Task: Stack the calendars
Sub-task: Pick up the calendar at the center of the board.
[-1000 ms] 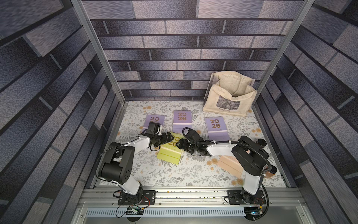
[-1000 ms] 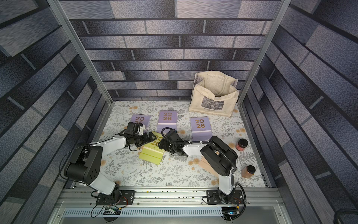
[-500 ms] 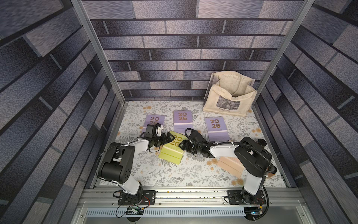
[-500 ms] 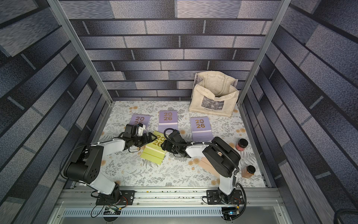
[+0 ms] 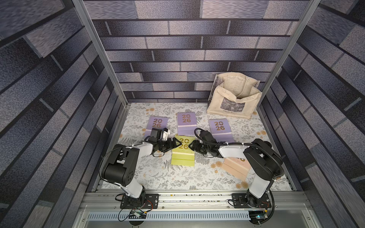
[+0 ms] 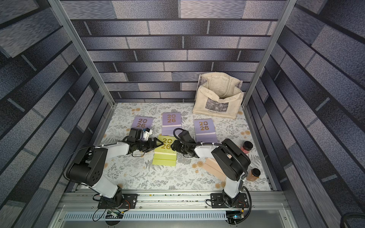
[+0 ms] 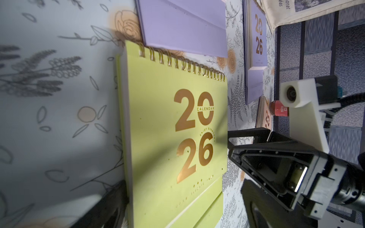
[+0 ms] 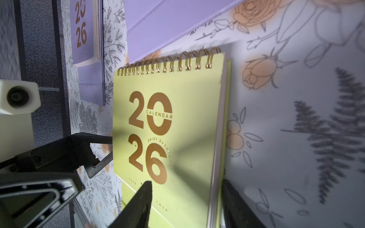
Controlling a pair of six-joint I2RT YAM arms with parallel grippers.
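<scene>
Calendars lie flat and unstacked on the floral cloth (image 5: 158, 177). The yellow-green calendar (image 5: 182, 156) is in the middle, three lavender calendars (image 5: 186, 120) sit in a row just behind it, and the peach calendar (image 5: 236, 166) is half hidden under the right arm. The left gripper (image 5: 180, 143) sits at its left edge with jaws spread wide. The right gripper (image 5: 190, 146) meets its right edge with jaws apart, one finger (image 8: 142, 201) over the cover.

yel-grn calendar (image 7: 158, 122): "2026", "CALENDAR", "ENJOY EVERYDAY" | lav calendars x3 (image 5: 158, 125) (image 5: 186, 120) (image 5: 219, 127): "2026" | tote bag (image 7: 286, 14): "…onet"
</scene>
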